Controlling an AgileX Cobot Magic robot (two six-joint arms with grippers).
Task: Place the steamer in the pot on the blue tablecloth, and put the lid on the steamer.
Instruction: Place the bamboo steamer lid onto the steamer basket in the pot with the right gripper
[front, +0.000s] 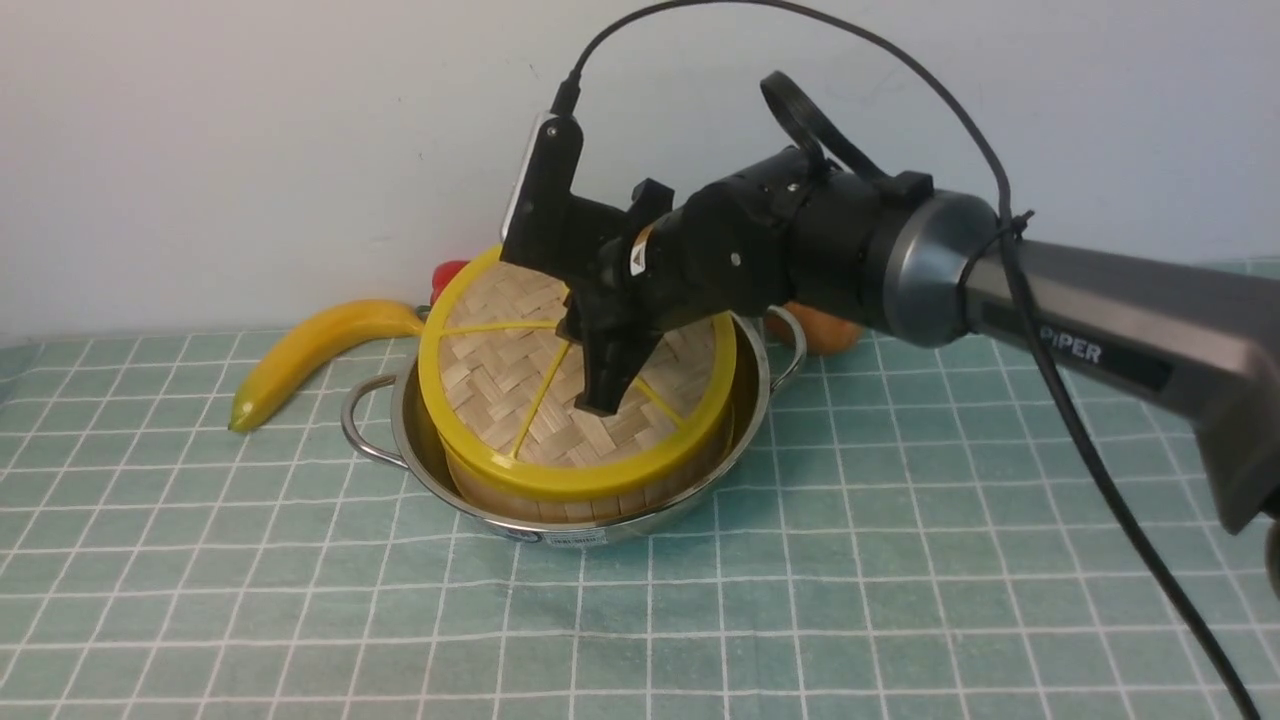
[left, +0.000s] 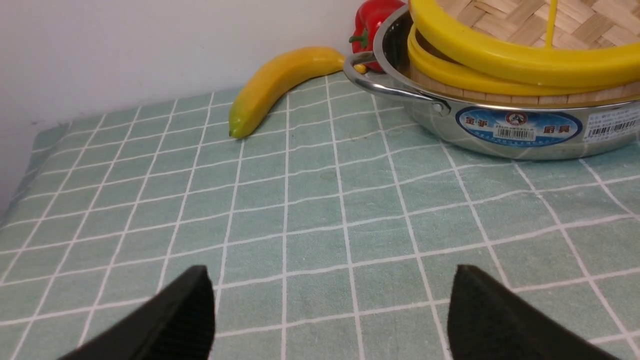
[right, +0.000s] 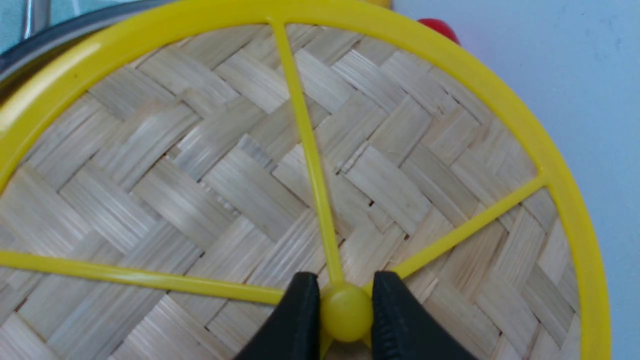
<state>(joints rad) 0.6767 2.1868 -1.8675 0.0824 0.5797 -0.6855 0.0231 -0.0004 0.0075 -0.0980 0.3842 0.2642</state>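
here the right fingers (right: 295, 325) clamp the yellow hub (right: 346, 312) of the lid (front: 500, 400), which sits tilted over the steamer (front: 560, 505) in the pot (front: 640, 525), far edge raised. the left fingers (left: 170, 320) hang released over the blue tablecloth (left: 310, 210).

Bright, even diffuse light; soft shadow beneath pot (left: 450, 130); mild glare on steel; views fairly sharp

A plain white wall (front: 220, 120) fills the background.
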